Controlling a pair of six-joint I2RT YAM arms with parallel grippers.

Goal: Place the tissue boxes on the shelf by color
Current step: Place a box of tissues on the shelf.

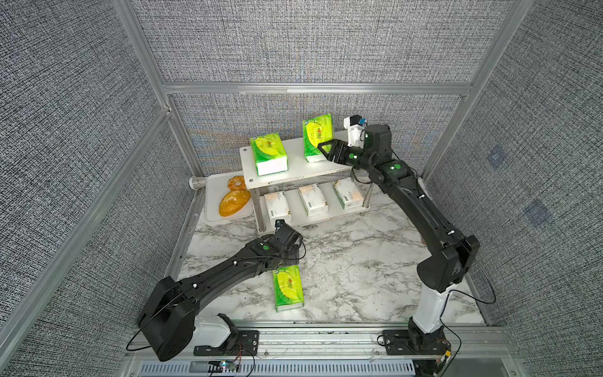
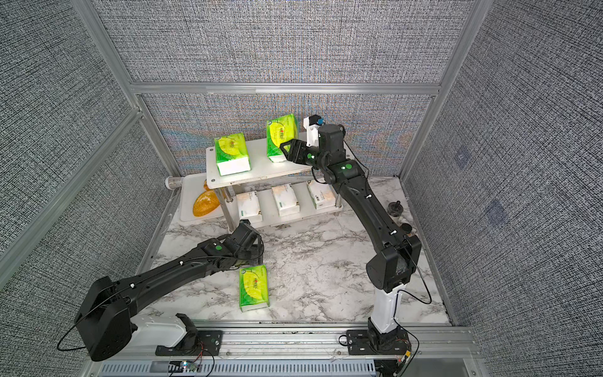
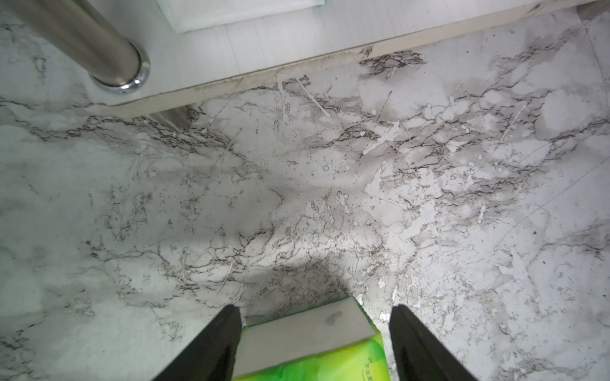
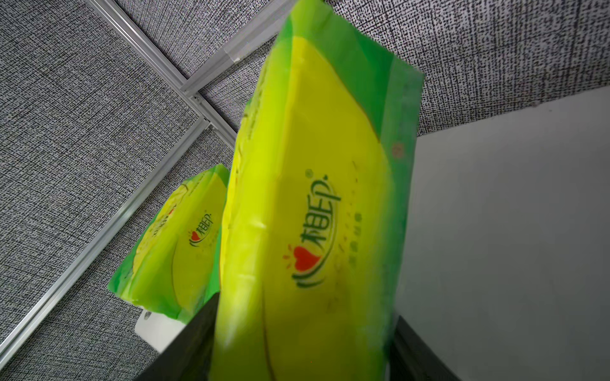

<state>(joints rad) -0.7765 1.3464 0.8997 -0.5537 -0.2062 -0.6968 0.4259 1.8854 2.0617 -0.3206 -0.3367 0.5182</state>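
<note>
White packs (image 1: 313, 199) shelved, first green pack (image 1: 268, 151) up top, second green pack (image 1: 316, 135) in right gripper (image 1: 323, 150), grip unclear, third green pack (image 1: 288, 287) between spread left gripper (image 3: 315, 308).

Flat top pack (image 1: 269, 153), upright top pack (image 1: 317, 135), table pack (image 1: 288, 289): bright green, yellow panel, red heart logo. Lower packs (image 1: 313, 199): white, beige patches, green edge. Shelf (image 1: 293, 171) white, chrome legs (image 3: 82, 36). Tabletop (image 1: 359, 261) white marble, grey-black veins. Walls (image 1: 293, 42) grey weave
</note>
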